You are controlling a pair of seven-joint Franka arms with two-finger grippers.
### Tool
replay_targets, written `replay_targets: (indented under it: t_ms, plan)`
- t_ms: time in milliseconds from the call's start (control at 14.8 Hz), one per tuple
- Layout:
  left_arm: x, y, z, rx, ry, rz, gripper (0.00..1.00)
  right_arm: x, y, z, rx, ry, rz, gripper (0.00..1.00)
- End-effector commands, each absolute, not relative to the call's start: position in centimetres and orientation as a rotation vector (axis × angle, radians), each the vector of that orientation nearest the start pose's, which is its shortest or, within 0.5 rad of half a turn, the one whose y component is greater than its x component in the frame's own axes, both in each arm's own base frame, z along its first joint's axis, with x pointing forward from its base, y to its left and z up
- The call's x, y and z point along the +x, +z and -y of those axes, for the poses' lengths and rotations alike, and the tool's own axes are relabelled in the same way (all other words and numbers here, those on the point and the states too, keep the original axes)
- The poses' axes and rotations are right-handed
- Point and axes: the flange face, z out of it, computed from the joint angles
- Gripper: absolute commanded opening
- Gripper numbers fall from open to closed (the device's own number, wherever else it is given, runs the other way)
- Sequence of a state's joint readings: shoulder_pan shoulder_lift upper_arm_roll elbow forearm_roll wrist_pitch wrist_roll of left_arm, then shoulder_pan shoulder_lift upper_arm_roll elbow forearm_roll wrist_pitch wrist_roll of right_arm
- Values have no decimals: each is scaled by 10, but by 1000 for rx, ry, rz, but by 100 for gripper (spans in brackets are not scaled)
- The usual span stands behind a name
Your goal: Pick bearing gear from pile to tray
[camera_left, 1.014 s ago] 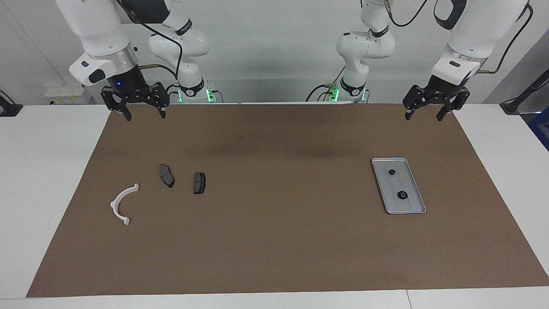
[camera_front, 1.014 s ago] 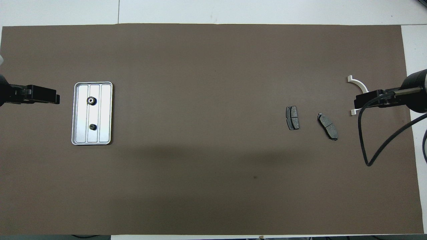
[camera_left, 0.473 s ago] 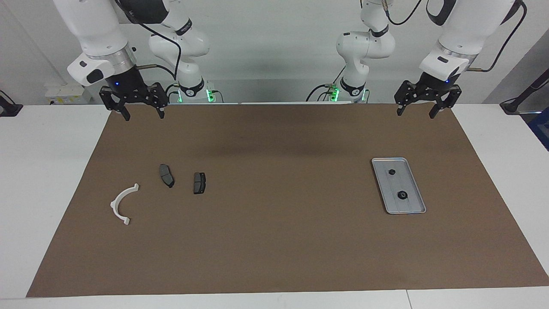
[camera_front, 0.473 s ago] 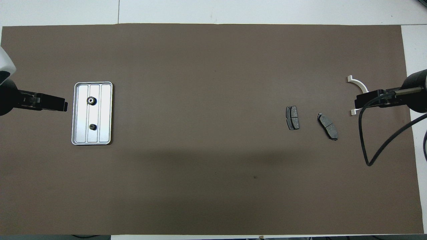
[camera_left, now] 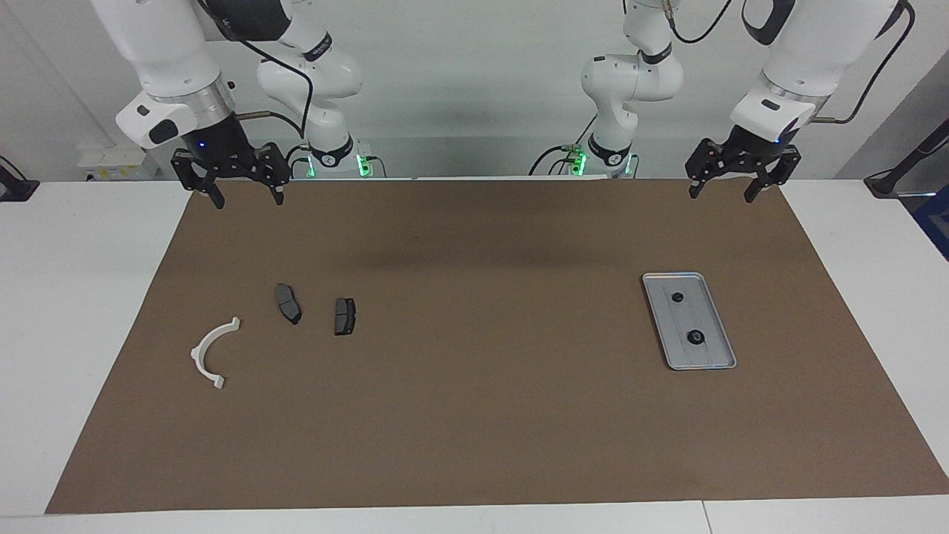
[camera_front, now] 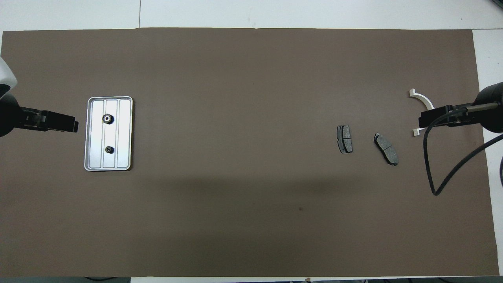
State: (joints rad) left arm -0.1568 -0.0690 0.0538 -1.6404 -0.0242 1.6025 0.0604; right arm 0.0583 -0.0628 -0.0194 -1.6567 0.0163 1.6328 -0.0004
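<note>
Bearing gears, two small black round pieces, already lie in the tray (camera_left: 725, 354): the smaller gear (camera_left: 677, 297) nearer the robots, the larger gear (camera_left: 695, 338) farther from them. Both grippers hang in the air above the two ends of the brown mat (camera_left: 474, 415), about midway between its near and far edges, each with its fingers spread wide and holding nothing: the left gripper (camera_left: 734, 190) toward the tray's end of the table, the right gripper (camera_left: 245, 193) toward the pile's end. On the mat lie two dark grey brake pads, one (camera_left: 288, 303) beside the other (camera_left: 345, 316), apart, and farther out the white arc bracket (camera_left: 210, 352). The tray sits toward the left arm's end, well apart from those parts. No loose gear shows among the pile's remaining pieces, so the task looks done or nearly so. The main risk from here would be a needless reach: a gripper descending on a brake pad or the bracket by mistake, or nudging the tray and rolling the gears out. No brand, label or writing is readable on any part.
</note>
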Motion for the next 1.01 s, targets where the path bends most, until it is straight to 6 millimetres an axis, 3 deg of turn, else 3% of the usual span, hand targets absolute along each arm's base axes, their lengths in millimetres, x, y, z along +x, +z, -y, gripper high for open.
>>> replay_targets:
  t_ms: [0,473,946]
  plan:
    - [528,640,54,-3147,-41,-269,100,535,626,-21,-3128,-72,40,100]
    - [521,624,56,-3149,-48,-273,100,536,627,-17,-3128,-79,21,100]
    - [520,626,56,-3149,-48,-273,100,536,627,-18,-3128,-79,33,100]
